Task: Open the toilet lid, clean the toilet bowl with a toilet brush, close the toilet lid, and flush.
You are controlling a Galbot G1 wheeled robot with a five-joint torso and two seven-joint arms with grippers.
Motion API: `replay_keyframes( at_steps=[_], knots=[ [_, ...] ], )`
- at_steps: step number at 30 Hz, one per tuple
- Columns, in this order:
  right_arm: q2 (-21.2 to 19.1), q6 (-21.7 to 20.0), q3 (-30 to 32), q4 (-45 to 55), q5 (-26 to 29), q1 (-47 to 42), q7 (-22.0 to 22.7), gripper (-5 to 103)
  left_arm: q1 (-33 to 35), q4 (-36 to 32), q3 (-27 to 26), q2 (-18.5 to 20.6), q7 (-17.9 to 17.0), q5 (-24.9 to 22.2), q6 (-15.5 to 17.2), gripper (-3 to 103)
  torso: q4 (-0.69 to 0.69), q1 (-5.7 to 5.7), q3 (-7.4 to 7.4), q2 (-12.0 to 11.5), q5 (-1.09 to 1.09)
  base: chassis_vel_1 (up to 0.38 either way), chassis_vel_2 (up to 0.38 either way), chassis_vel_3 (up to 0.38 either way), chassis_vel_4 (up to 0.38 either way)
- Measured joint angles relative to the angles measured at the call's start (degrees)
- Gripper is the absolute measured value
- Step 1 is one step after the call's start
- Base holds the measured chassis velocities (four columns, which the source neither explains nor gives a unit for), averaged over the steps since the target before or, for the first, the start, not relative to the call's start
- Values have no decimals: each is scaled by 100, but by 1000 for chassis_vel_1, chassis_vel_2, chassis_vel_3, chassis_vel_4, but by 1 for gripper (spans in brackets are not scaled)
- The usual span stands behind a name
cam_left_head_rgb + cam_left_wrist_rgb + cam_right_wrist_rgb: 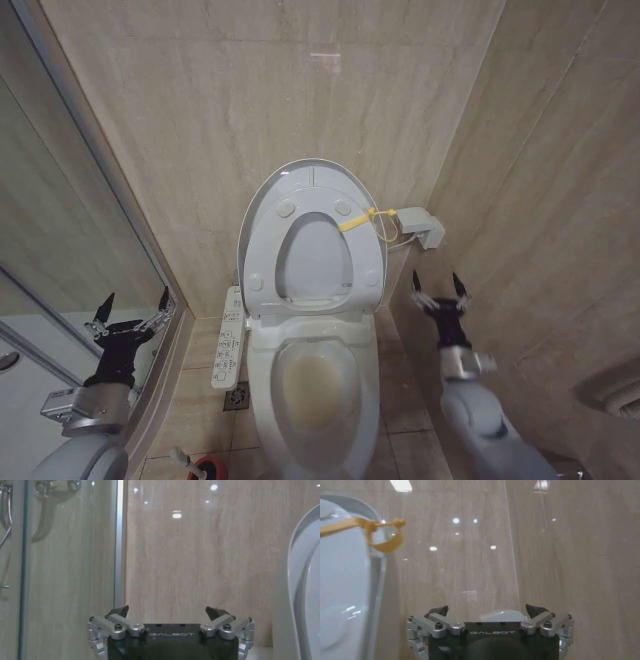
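A: Where are we?
B: Left gripper (130,305), spread and empty; toilet brush (190,462) sits below it, untouched. To its right, toilet lid (312,235) stands raised over the stained toilet bowl (315,385). Right gripper (440,290), spread, moves beyond.
A: So scrubbing, closing and flushing remain.

Running off the head view's lower edge: toilet bowl (316,395) front and toilet brush (203,466), only its red holder rim and handle stub showing. Hiding behind the raised toilet lid (313,240): part of the wall.
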Motion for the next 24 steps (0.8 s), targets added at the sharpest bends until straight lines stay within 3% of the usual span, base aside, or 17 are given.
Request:
replay_keyframes(
  at_steps=[10,24],
  knots=[
    [-378,-110,-555,-855,248,1221,-11,100,-40,191,-94,-9,39,-19,61,100,-2,0,0,0,0,0,0,0,0],
    [-130,-208,-1301,-1410,666,2456,-114,100,-14,218,-258,112,107,-160,127,100,-1,0,0,-1,0,0,0,0,0]
  ],
)
